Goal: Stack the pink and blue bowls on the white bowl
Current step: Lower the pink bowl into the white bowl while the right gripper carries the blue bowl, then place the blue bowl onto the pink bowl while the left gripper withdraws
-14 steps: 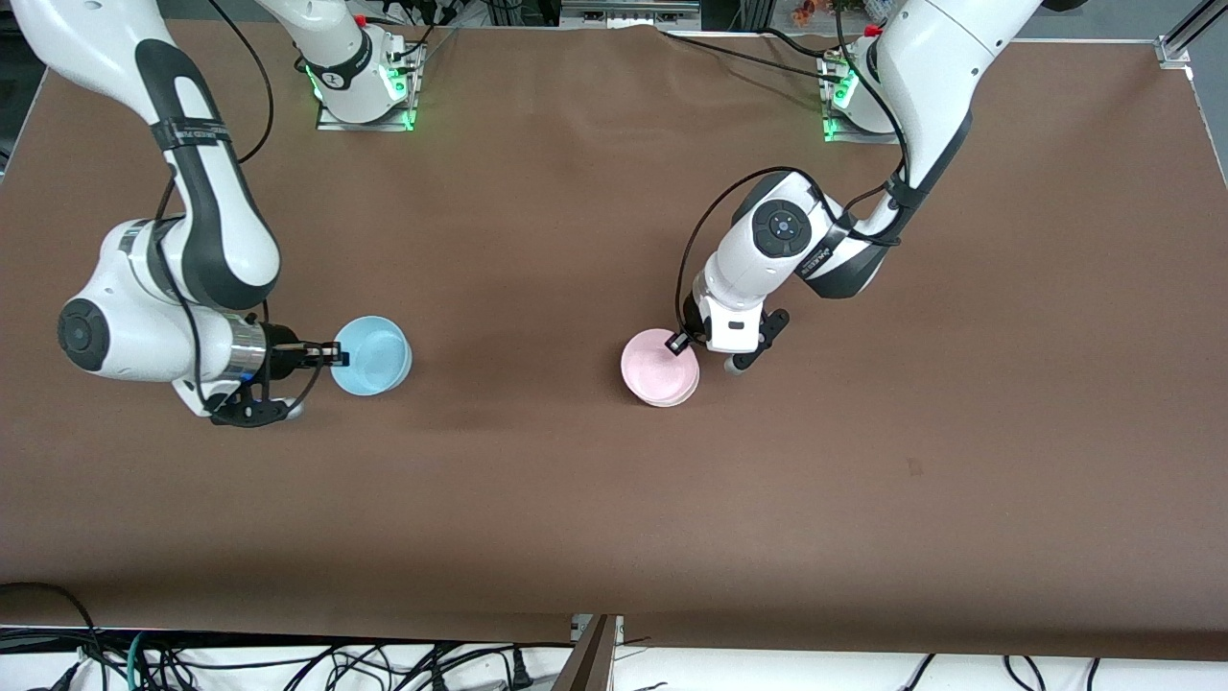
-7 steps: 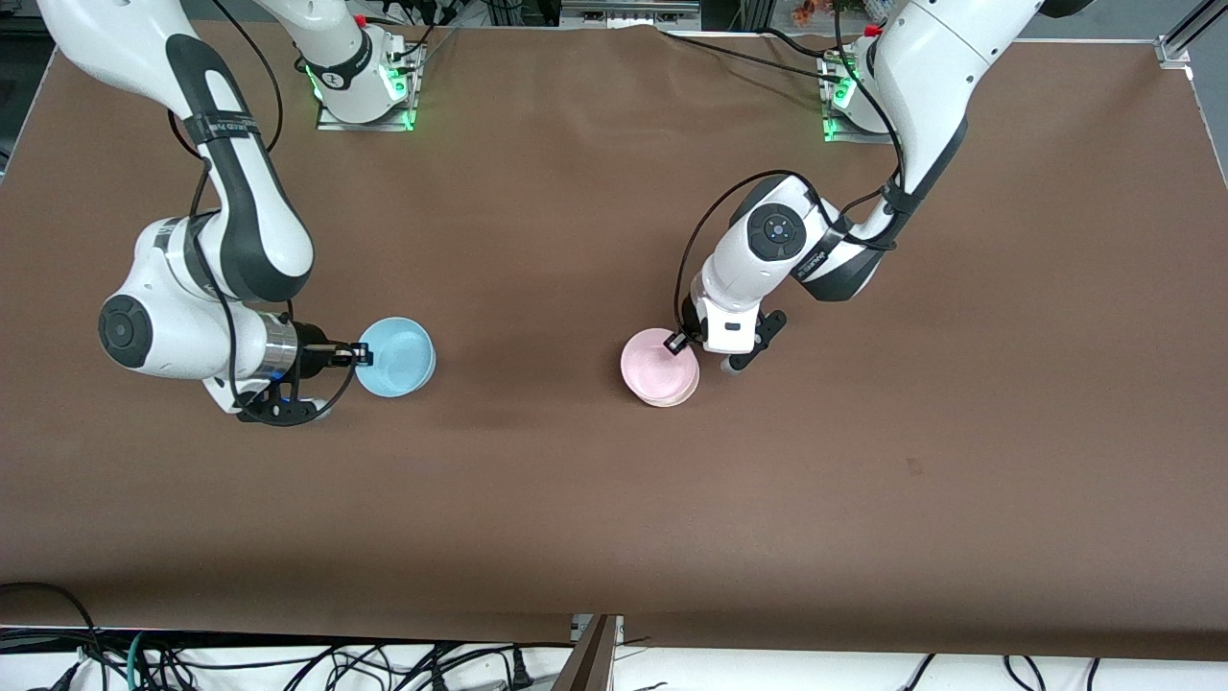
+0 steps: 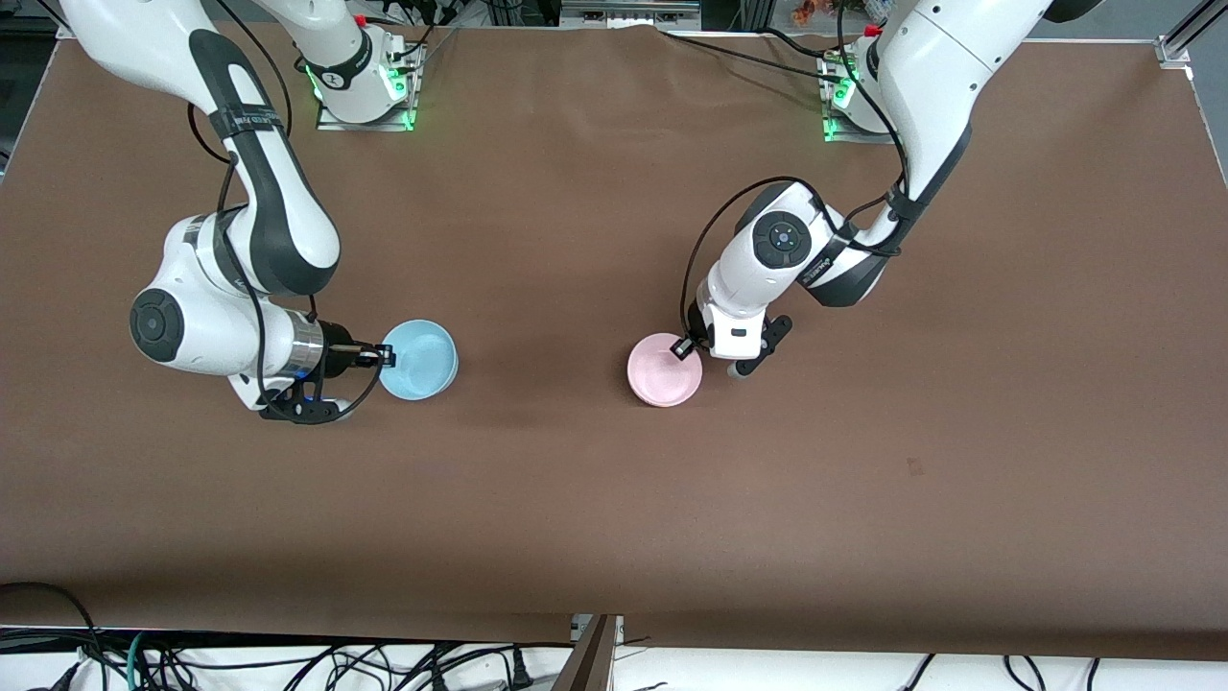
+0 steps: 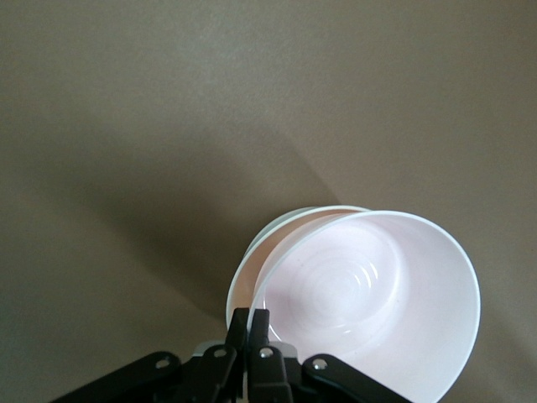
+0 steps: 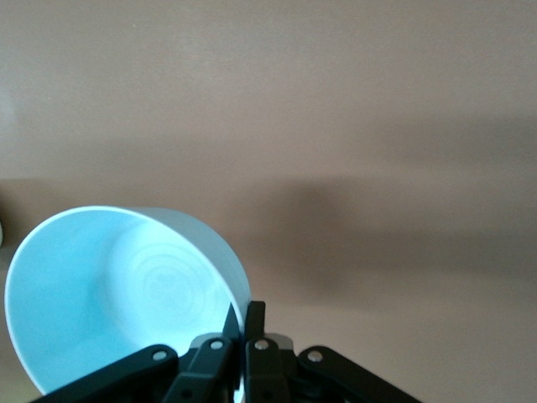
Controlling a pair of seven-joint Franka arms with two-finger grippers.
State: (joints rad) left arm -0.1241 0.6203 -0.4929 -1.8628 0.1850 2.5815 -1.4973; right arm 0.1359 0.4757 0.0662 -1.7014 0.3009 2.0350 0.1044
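Front view: right gripper pinching blue bowl rim, carried closer to pink bowl than a second ago; left wrist: left gripper clamps pink bowl (nested in white bowl); right wrist: fingers clamped on blue rim.

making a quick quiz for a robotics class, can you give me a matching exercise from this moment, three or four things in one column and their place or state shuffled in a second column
Things:
1. pale pink round plastic bowl
2. light sky blue round plastic bowl
3. plain white round plastic bowl
4. brown table

Place or state:
A. gripped at its rim by the right gripper, toward the right arm's end of the table
B. underneath, only part of its rim showing
C. gripped at its rim by the left gripper, set in another bowl
D. bears the bowls

Pairs: 1-C, 2-A, 3-B, 4-D
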